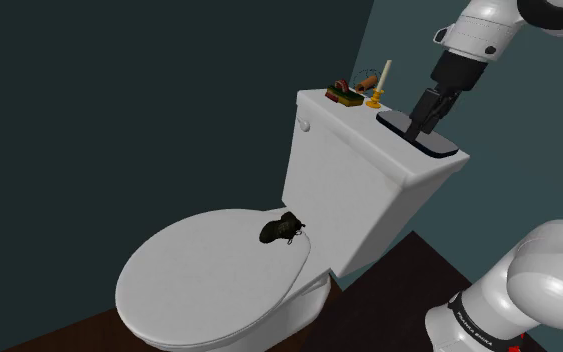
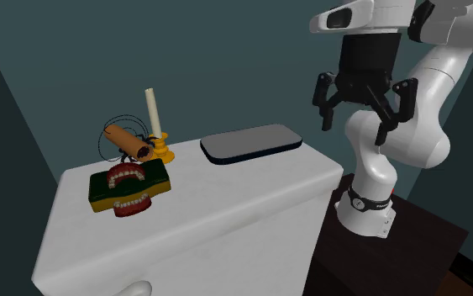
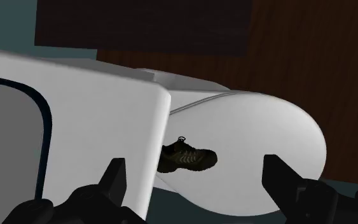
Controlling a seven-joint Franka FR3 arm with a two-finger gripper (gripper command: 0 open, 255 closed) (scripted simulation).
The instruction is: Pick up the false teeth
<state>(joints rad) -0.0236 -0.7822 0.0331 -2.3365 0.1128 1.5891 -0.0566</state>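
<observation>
- Pincer [image 2: 354,124] hangs at the upper right of the second exterior view, its fingers spread wide with nothing between them, clear above the tank lid [image 2: 226,210].
- I see the false teeth [image 2: 128,177] at the left centre of that same view, lying on the far end of the lid. They show red gums and white teeth, set on a green and yellow block.
- Between the two, a dark flat tray [image 2: 251,143] lies on the lid. A candle [image 2: 152,108] in a yellow holder and a brown roll [image 2: 129,141] stand just behind the teeth.
- So the teeth lie leftward and lower in the frame from the pincer, past the tray, at the other end of the lid.
- Their long axis runs roughly up and down the frame, across the lid's width.
- I judge the fingers should close across the short side, and the candle just behind leaves little room there.
- In the wrist view a dark shoe [image 3: 187,156] on the toilet seat sits between the fingers, well below them. It isn't my target.
</observation>
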